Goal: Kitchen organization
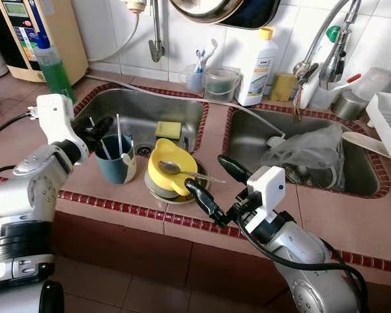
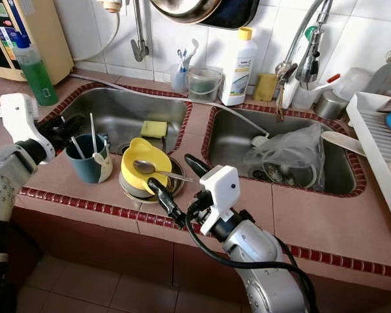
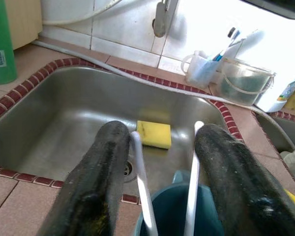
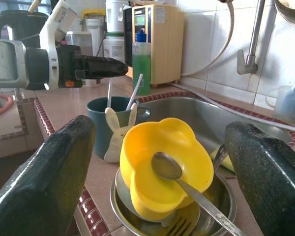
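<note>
With both grippers spread and empty, the right gripper (image 1: pixel 212 179) faces the light, slick yellow bowl (image 1: pixel 171 171) near the counter's front edge, likely best pinched at its rim, while the left gripper (image 1: pixel 99 129) hovers over the blue cup (image 1: pixel 115 166).

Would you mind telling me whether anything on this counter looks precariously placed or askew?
Yes: the yellow bowl sits tilted inside the metal bowl on the counter's front edge, and a spoon rests in it with its handle jutting out over the rim. The right gripper is open just beside it, the left gripper over the teal cup.
</note>
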`<state>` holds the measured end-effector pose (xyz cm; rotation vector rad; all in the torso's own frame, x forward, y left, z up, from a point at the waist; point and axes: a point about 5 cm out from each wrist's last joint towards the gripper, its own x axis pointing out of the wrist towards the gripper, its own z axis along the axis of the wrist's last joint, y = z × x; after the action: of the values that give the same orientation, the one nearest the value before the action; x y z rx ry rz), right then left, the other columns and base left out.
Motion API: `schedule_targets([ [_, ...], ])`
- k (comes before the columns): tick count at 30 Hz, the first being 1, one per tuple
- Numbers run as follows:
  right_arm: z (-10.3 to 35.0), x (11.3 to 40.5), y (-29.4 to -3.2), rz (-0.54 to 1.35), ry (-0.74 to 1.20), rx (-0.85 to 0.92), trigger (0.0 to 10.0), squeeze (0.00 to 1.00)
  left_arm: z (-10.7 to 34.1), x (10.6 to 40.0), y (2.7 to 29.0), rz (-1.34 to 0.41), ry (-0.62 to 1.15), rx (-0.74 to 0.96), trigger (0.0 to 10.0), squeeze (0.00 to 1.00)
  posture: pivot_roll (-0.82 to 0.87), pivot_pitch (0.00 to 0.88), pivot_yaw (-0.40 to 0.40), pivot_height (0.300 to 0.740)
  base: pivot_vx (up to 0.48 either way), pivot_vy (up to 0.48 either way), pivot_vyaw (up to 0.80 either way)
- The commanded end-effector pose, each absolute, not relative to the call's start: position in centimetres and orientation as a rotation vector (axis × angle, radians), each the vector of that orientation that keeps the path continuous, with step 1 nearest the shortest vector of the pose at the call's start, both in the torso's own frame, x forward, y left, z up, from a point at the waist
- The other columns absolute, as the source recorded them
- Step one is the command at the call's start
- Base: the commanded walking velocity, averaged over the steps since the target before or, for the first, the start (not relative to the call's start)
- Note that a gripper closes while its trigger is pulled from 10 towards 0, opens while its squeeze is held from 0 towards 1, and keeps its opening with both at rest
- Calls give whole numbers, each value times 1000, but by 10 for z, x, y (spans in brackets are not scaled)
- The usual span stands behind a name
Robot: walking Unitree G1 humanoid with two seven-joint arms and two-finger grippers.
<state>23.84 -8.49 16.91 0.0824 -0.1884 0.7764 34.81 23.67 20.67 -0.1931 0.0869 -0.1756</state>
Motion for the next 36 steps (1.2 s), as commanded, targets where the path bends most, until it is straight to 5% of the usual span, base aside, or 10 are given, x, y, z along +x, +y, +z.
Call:
schedule_targets([
  [1,174,237,-86,777,-203,86,10000,0,216,348,236,-192,67,-183,0,0,40,0,0,740,0,0,0],
  [24,173,235,-86,783,-189,90,10000,0,209,345,234,-209,108,-151,0,0,40,0,0,740,0,0,0],
  [25,173,236,-86,782,-190,89,10000,0,206,345,232,-213,122,-142,627,0,39,0,4,740,0,0,0],
  [26,173,236,-86,781,-190,89,10000,0,204,345,232,-214,129,-136,4510,0,39,0,4,740,0,0,0],
  [27,173,236,-86,781,-190,89,10000,0,203,345,231,-214,139,-131,10000,0,39,0,4,740,0,0,0],
  [36,173,235,-86,776,-188,90,10000,0,198,346,229,-208,166,-125,10000,0,34,0,7,740,0,0,0],
])
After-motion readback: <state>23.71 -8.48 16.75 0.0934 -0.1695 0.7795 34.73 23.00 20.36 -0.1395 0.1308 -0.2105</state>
